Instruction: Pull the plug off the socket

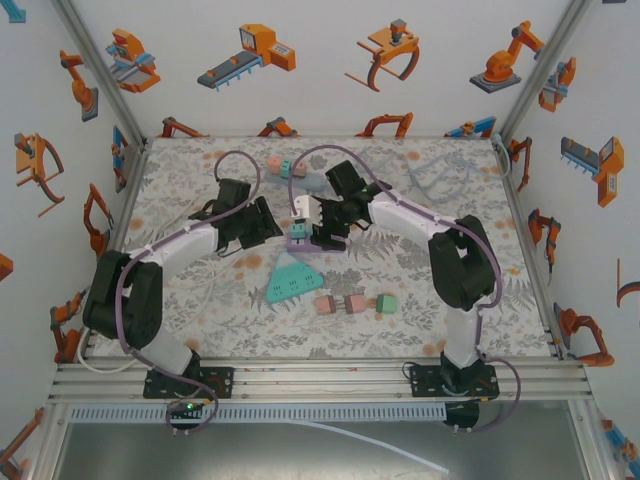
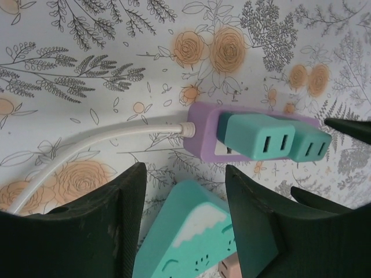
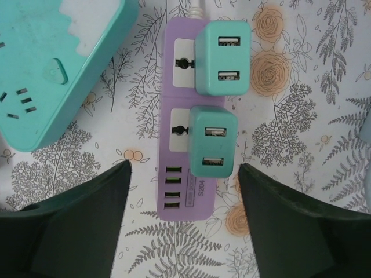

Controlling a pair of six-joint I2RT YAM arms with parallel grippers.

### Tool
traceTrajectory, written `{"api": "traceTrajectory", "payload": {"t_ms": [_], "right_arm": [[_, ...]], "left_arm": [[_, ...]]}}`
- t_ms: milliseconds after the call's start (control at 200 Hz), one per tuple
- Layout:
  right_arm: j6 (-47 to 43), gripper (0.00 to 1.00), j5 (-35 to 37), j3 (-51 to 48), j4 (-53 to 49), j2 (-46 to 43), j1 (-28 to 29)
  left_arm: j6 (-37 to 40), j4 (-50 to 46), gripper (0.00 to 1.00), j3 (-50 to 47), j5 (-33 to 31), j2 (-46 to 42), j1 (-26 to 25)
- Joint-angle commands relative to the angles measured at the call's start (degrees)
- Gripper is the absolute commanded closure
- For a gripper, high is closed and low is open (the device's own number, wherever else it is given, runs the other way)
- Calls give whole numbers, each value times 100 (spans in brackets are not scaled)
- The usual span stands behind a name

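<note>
Both grippers stand with their jaws apart and nothing in them. The right gripper [image 3: 184, 169] hangs over the near end of the purple socket strip [image 3: 179, 194]. The strip runs straight ahead through the gap, and the nearer teal plug [image 3: 213, 142] sits seated in its socket just ahead of the fingertips, slightly toward the right finger. A farther teal plug [image 3: 223, 57] sits close beyond it. The left gripper [image 2: 185, 172] comes at the strip from its cord end. The white cord [image 2: 104, 136] enters the strip ahead of its gap, and the teal triangular strip [image 2: 191, 231] lies between and below its fingers.

What worries me is that nothing pins the purple strip to the table [image 3: 301, 133]. If the right jaws close on the plug and pull, I expect the whole strip may lift or slide with it rather than let go. The two plugs also sit near each other, so a grip placed too far forward could catch both, and one too low could clamp the strip body as well. The triangular strip lies just outside the right gripper's left finger and could get nudged.

The only writing I can read is "S204", printed beside the row of ports at the strip's near end. The smaller print by it is too fine to make out.
</note>
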Motion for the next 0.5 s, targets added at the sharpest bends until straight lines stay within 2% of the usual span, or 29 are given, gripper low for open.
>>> {"api": "traceTrajectory", "payload": {"t_ms": [0, 70, 275, 496], "right_arm": [[-58, 38, -198, 236, 234, 179, -47], [9, 40, -226, 215, 379, 255, -44], [59, 52, -330, 138, 617, 358, -48], [77, 56, -369, 131, 641, 370, -48]], "left_arm": [[-12, 468, 46, -69, -2, 175, -3], [-33, 639, 47, -99, 50, 290, -5], [-70, 809, 48, -39, 199, 598, -38], [-99, 778, 48, 126, 372, 935, -120]]}}
